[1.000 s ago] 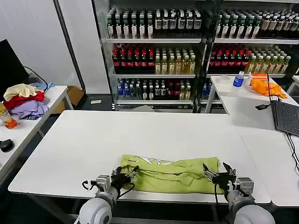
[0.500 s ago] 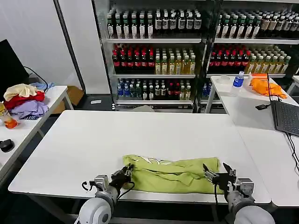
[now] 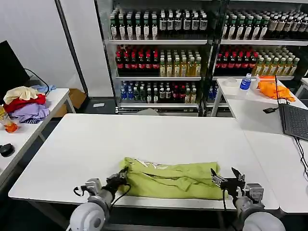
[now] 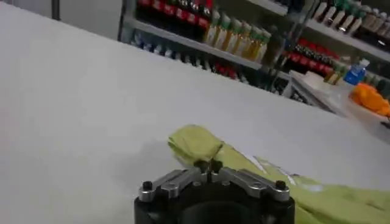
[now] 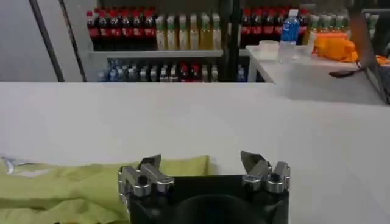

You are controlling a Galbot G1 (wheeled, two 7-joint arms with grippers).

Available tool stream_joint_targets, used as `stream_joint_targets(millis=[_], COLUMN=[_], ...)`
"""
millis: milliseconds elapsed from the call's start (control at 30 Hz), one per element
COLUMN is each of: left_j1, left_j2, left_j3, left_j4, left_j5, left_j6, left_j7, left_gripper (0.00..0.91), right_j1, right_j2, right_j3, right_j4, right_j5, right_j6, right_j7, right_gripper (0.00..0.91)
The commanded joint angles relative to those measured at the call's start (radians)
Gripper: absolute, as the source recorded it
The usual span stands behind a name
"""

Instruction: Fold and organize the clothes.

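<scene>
The clothes are one lime T-shirt [image 3: 168, 178], lying as a crumpled long strip near the front edge of the white table [image 3: 144, 139]. My left gripper [image 3: 118, 179] is at the strip's left end, shut on a bunched corner of the fabric. In the left wrist view the left gripper [image 4: 208, 165] pinches the T-shirt [image 4: 198, 143] between closed tips. My right gripper [image 3: 226, 180] stands open at the strip's right end. In the right wrist view the right gripper [image 5: 201, 161] has spread fingers, and the T-shirt [image 5: 85, 182] lies behind one finger, with nothing between them.
A cream, red and lavender clothes pile [image 3: 26, 102] sits on the left side table. An orange cloth [image 3: 272, 89], a blue bottle [image 3: 245, 82] and a laptop [image 3: 294, 121] are on the right table. Bottle shelves [image 3: 159, 57] stand behind.
My left gripper has moved left and closed on the shirt's left end, dragging the whole strip a little leftward. The right gripper has stayed open in place, and the shirt's right edge has drawn away from it.
</scene>
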Motion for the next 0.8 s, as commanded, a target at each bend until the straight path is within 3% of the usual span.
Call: stream_joint_targets(millis=[33, 100, 267, 367, 533, 800], left_j1=[-0.013, -0.033, -0.047, -0.032, -0.012, -0.074], left_j2=[0.214, 0.256, 0.283, 0.26, 0.155, 0.059], left_j3=[-0.255, -0.296, -0.308, -0.249, -0.103, 0.069], left_j4=[0.022, 0.053, 0.033, -0.07, -0.191, -0.188], left_j5=[-0.104, -0.115, -0.14, -0.157, -0.198, -0.218], left_j6=[0.007, 0.006, 0.011, 0.025, 0.062, 0.062], left_j7=[0.012, 0.017, 0.015, 0.009, 0.005, -0.007], left_gripper=[0.02, 0.02, 0.02, 0.02, 0.02, 0.02], right_j1=[0.004, 0.006, 0.009, 0.011, 0.013, 0.007], right_j2=[0.0, 0.0, 0.002, 0.004, 0.007, 0.004], right_j3=[0.001, 0.0, -0.006, -0.009, -0.014, -0.007], right_j4=[-0.002, -0.001, -0.001, -0.001, -0.007, -0.006], right_j5=[0.002, 0.002, 0.001, 0.0, -0.004, -0.004], right_j6=[0.0, 0.0, 0.0, 0.0, 0.0, 0.002], right_j7=[-0.001, -0.001, -0.001, -0.001, -0.001, -0.003], right_gripper=[0.907, 0.907, 0.907, 0.907, 0.907, 0.907])
